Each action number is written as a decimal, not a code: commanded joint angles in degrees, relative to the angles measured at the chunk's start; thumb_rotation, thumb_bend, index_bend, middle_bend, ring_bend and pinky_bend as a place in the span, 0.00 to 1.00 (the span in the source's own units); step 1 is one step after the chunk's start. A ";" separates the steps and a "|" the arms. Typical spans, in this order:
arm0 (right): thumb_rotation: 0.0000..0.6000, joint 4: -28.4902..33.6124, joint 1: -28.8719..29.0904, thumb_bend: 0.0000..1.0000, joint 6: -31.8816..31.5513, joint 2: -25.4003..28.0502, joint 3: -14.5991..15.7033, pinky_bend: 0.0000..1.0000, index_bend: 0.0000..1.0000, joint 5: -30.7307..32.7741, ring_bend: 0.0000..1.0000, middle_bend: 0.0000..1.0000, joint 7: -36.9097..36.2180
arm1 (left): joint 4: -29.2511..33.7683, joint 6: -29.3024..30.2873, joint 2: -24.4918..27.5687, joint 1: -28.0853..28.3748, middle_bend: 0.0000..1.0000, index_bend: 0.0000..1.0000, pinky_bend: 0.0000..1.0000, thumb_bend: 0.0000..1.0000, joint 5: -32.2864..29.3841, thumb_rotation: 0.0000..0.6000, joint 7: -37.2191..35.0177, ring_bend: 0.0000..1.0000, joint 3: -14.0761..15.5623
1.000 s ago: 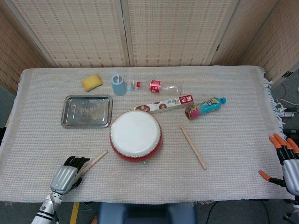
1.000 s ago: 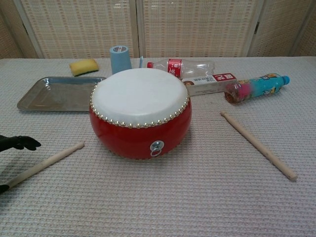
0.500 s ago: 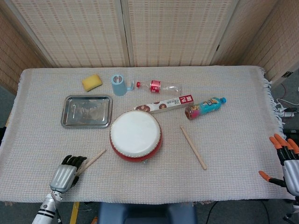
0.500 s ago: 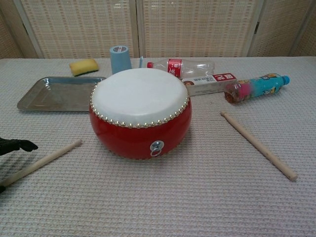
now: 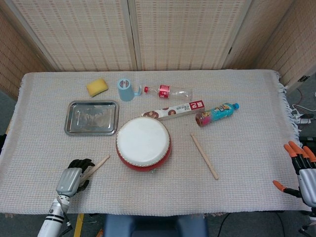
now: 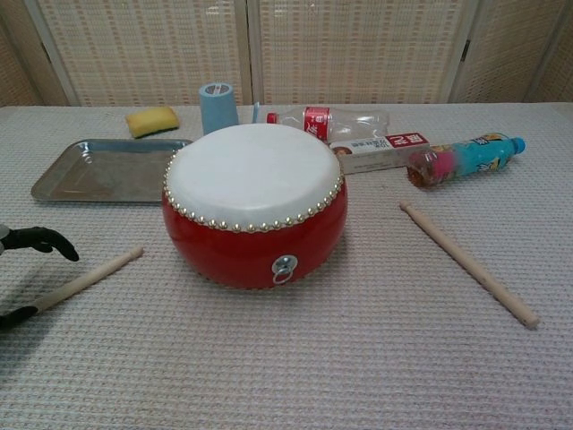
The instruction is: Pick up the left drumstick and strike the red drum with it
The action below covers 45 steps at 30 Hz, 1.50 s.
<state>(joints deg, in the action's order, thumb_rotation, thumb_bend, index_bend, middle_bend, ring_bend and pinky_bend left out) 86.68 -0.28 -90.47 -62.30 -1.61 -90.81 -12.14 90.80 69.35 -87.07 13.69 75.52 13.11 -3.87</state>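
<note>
Compared with a second ago, the left robot hand is sitting slightly nearer the red drum, its dark fingers still spread over the butt of the left drumstick, not yet grasping it. From the head view, the stick is angling up-right toward the drum at lower centre of the bench. Only the head view is showing the right robot hand, released, at the lower right edge; the chest view is cropping it out.
</note>
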 commanded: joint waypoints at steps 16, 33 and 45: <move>1.00 -0.33 -0.34 0.00 0.04 0.15 0.03 0.00 0.00 0.63 0.00 0.00 -0.52 | 4.47 1.14 -4.41 2.23 0.19 0.36 0.14 0.33 -15.12 1.00 13.40 0.17 -3.40; 1.00 0.27 -0.29 0.00 0.53 0.30 0.10 0.00 0.00 0.90 0.00 0.00 -0.04 | 2.77 2.79 -6.69 3.94 0.19 0.35 0.14 0.33 -19.81 1.00 17.99 0.17 -4.31; 1.00 0.57 -0.19 0.00 0.82 0.35 0.08 0.00 0.00 1.01 0.00 0.00 0.28 | 2.15 1.89 -6.75 4.70 0.20 0.46 0.15 0.34 -21.05 1.00 16.67 0.17 -3.94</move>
<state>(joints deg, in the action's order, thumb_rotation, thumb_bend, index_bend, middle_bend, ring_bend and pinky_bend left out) 87.25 -0.47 -89.64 -61.95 -1.53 -89.79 -11.86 93.01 71.21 -93.79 18.37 54.39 29.87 -7.89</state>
